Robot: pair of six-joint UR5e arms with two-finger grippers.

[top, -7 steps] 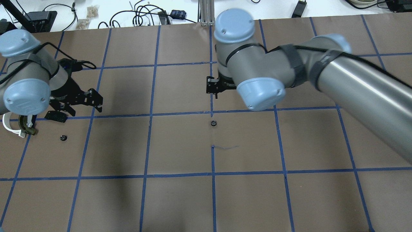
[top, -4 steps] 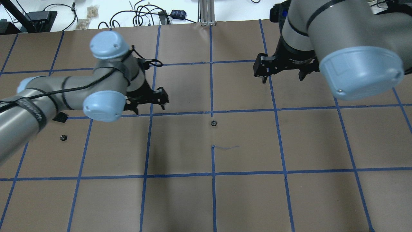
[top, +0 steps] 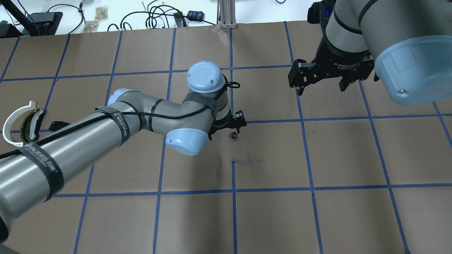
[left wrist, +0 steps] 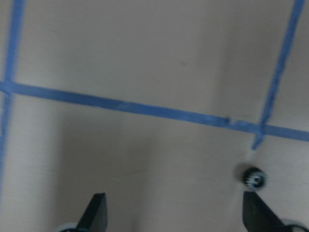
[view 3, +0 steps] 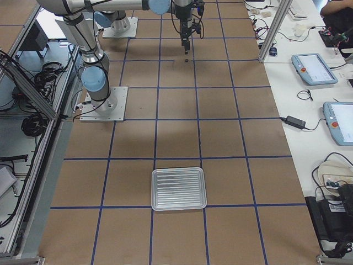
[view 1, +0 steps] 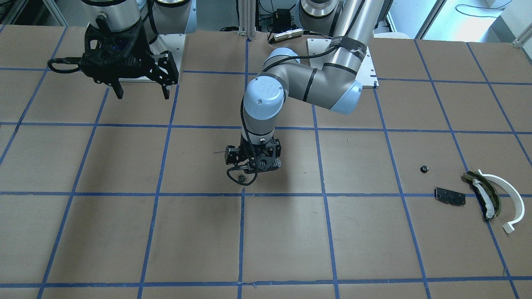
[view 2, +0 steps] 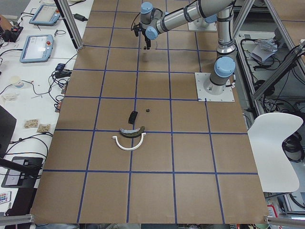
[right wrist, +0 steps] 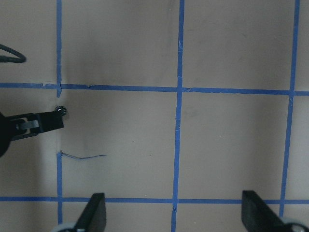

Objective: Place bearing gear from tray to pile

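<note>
A: Where is the bearing gear (top: 233, 135) now?

B: It lies on the table (top: 197, 218) near the centre, out of the tray (view 3: 179, 189), which looks empty. The left gripper (left wrist: 175, 208) hangs low over it with the fingers apart. The gear is just beside one finger, not between the two.

A: So nothing is grasped?

B: No. The right gripper (top: 321, 89) is also spread, holds nothing, and is raised well apart. I judge that the grasp and the carry to the pile (view 1: 484, 195), near the flat black plate (view 1: 449, 196) and another small gear (view 1: 423, 169), are not yet done
</note>
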